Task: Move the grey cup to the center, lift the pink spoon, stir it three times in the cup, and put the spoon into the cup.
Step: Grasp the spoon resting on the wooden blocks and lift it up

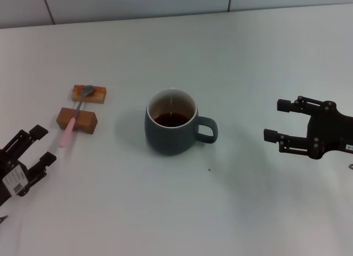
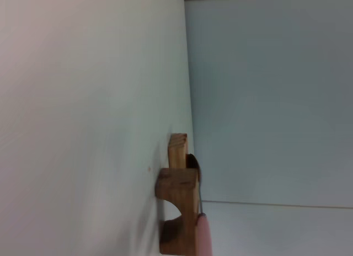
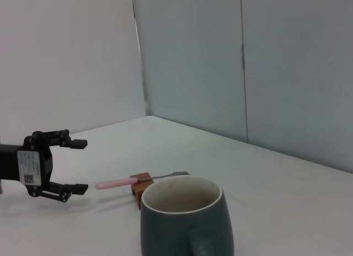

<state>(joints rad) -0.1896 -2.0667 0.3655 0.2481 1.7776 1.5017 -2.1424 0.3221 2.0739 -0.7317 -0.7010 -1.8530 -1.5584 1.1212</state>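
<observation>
The grey cup [image 1: 172, 125] stands upright in the middle of the white table, its handle toward my right gripper; it also shows in the right wrist view [image 3: 186, 220]. The pink spoon [image 1: 74, 116] lies across two brown wooden blocks [image 1: 77, 120] at the left, pink handle toward me, metal bowl on the far block. It shows in the left wrist view [image 2: 204, 239] and the right wrist view [image 3: 117, 182]. My left gripper [image 1: 41, 144] is open and empty, just short of the spoon's handle end. My right gripper [image 1: 275, 121] is open and empty, to the right of the cup's handle.
The far wooden block [image 1: 89, 94] lies behind the near one. A small dark speck [image 1: 209, 169] lies on the table in front of the cup. A pale wall [image 1: 165, 2] runs along the table's far edge.
</observation>
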